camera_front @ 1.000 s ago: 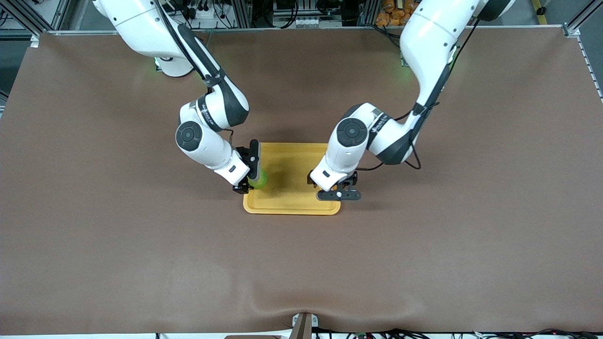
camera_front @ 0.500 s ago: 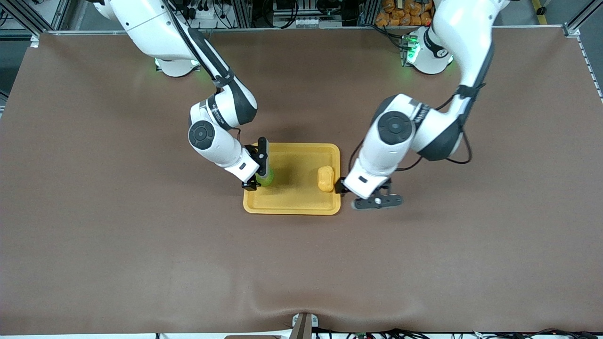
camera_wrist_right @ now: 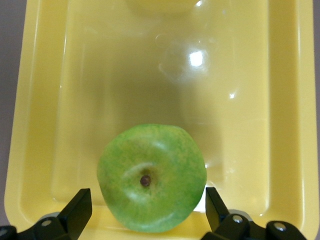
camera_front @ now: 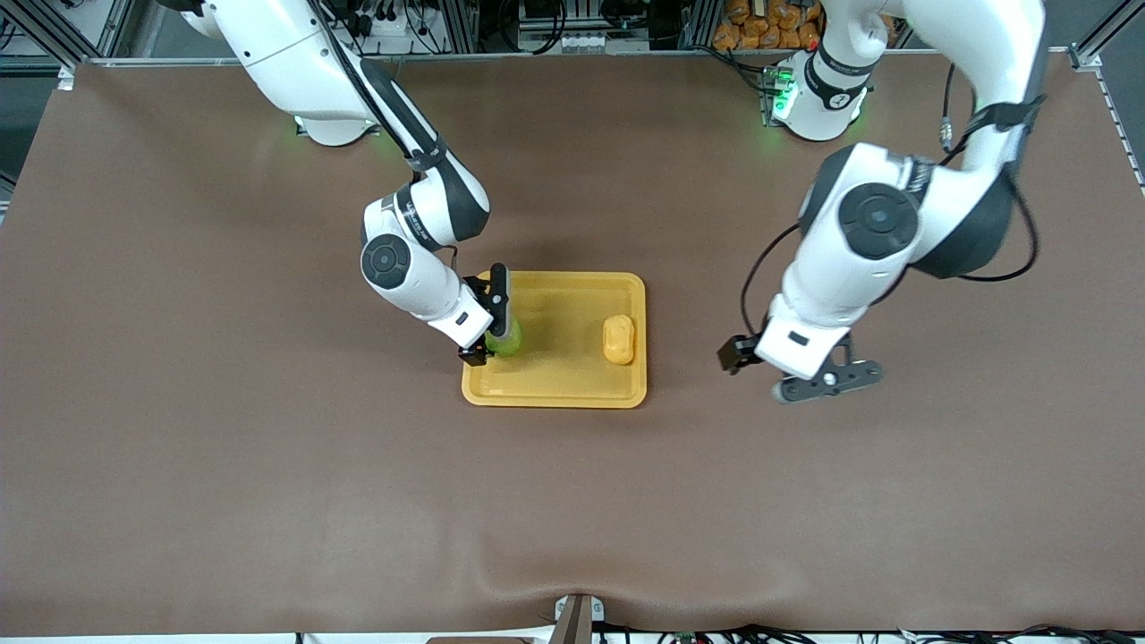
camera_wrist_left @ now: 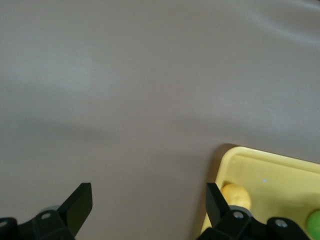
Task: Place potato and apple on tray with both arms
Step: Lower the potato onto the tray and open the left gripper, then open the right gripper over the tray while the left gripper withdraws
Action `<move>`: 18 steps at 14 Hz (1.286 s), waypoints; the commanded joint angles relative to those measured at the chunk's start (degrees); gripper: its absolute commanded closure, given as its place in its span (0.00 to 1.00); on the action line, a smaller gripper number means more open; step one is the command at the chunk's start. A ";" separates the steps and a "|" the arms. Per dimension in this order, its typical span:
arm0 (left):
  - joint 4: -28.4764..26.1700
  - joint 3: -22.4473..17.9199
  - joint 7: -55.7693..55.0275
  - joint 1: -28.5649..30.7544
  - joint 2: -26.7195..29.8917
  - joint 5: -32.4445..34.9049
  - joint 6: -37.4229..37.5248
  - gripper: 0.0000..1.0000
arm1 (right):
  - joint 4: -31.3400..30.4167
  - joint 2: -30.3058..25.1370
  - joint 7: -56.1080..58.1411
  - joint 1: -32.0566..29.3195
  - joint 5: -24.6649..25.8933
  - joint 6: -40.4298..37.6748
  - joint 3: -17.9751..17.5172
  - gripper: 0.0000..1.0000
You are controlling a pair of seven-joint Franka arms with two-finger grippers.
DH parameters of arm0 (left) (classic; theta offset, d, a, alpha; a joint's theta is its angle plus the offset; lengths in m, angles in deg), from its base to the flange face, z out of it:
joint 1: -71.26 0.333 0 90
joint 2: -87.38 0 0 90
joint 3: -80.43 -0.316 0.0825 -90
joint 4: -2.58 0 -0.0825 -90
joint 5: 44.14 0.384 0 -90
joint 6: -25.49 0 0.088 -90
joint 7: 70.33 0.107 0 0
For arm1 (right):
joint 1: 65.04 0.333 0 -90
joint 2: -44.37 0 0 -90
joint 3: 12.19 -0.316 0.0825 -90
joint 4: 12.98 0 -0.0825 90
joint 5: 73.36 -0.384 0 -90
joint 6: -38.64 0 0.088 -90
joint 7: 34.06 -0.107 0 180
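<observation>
The yellow tray lies mid-table. On it, at the side toward the left arm's end, rests the yellow-orange potato, free of any gripper. The green apple sits on the tray near the middle of the side toward the right arm's end. My right gripper hangs over it. In the right wrist view the apple rests stem-up on the tray, and the right gripper stands open with small gaps on both sides. My left gripper is open and empty over bare table beside the tray. Its wrist view shows the left gripper, tray and potato.
Brown matting covers the whole table around the tray. Cables and frame parts line the edge by the robots' bases.
The left arm has swung away from the tray toward its own end of the table, leaving the potato on the tray. The right gripper's fingers have opened off the apple.
</observation>
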 commanded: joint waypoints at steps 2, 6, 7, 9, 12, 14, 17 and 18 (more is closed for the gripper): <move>-1.14 0.56 7.24 4.06 5.11 1.07 6.45 0.00 | 0.64 0.18 0.03 0.31 -1.30 -0.41 0.20 0.00; -1.14 0.38 12.79 6.00 8.89 0.98 12.08 0.00 | 0.55 -0.61 0.56 -0.39 -1.30 -0.85 0.29 0.00; -1.14 0.47 13.41 6.79 9.51 0.98 13.05 0.00 | 0.29 -0.96 0.30 -0.39 -1.30 -1.46 0.20 0.00; -1.23 0.47 14.29 8.02 10.65 0.98 16.11 0.00 | 0.29 -1.92 0.03 -0.39 -1.30 -3.22 0.29 0.00; -1.31 0.47 18.49 10.31 12.84 0.89 18.41 0.00 | 0.11 -3.33 -0.05 -1.35 -1.30 -4.80 0.47 0.00; -1.23 0.47 18.77 10.40 14.25 0.89 19.82 0.00 | 0.11 -4.30 0.03 -2.85 -1.30 -5.59 0.47 0.00; -1.23 0.82 19.38 12.16 16.36 0.28 21.75 0.00 | 0.02 -7.19 -0.14 -4.51 -1.21 -7.34 0.82 0.00; -1.49 0.39 20.87 11.90 17.41 0.02 21.85 0.00 | -0.06 -7.99 -0.14 -5.92 -1.21 -8.83 0.82 0.00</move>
